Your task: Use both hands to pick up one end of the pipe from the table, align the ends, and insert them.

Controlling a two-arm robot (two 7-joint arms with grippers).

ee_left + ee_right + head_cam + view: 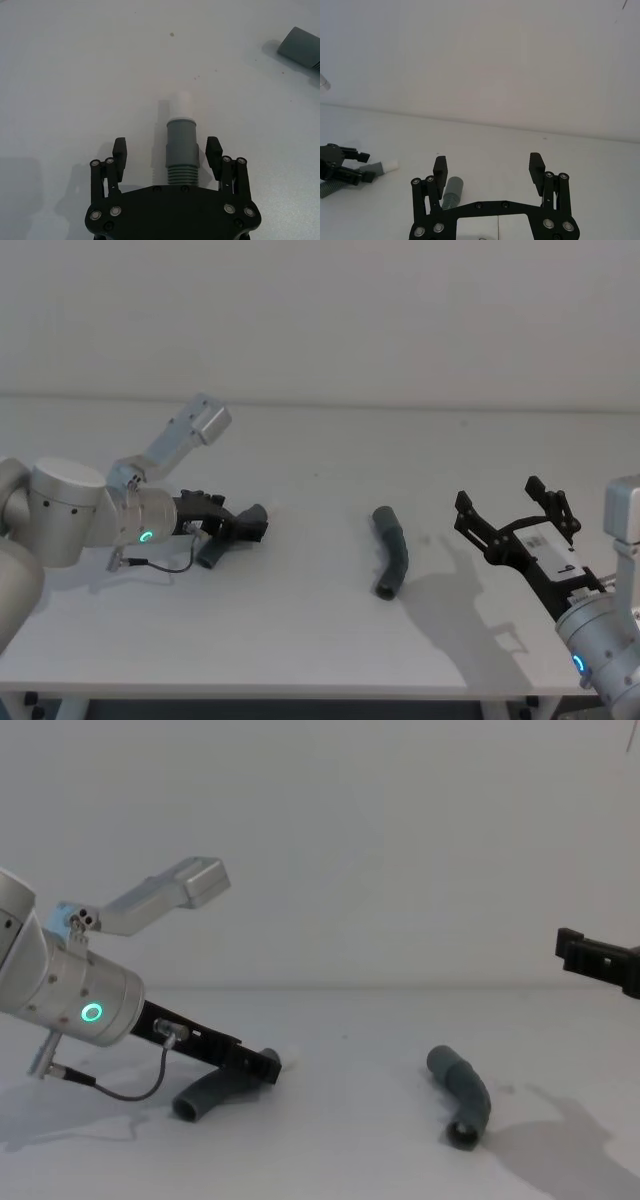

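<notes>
Open left end effector (167,146) is straddling the collar of the stiff, likely light curved pipe (181,135), not holding it; right end effector (488,162) is hovering open.

The curved pipe piece (213,552) lies on the left part of the tabletop (320,455), about midway between the front and back edges. The left tool (250,524) reaches in from the left edge and sits around this piece, one jaw on either side with a gap to each. The narrow tip (185,104) points away from the tool, towards the middle. The elbow pipe piece (392,550) lies near the tabletop's middle, a little right of it, running back to front, well apart from the curved piece. The right tool (500,495) hangs above the tabletop towards the front right corner, jaws spread, right of the elbow piece and apart from it.
</notes>
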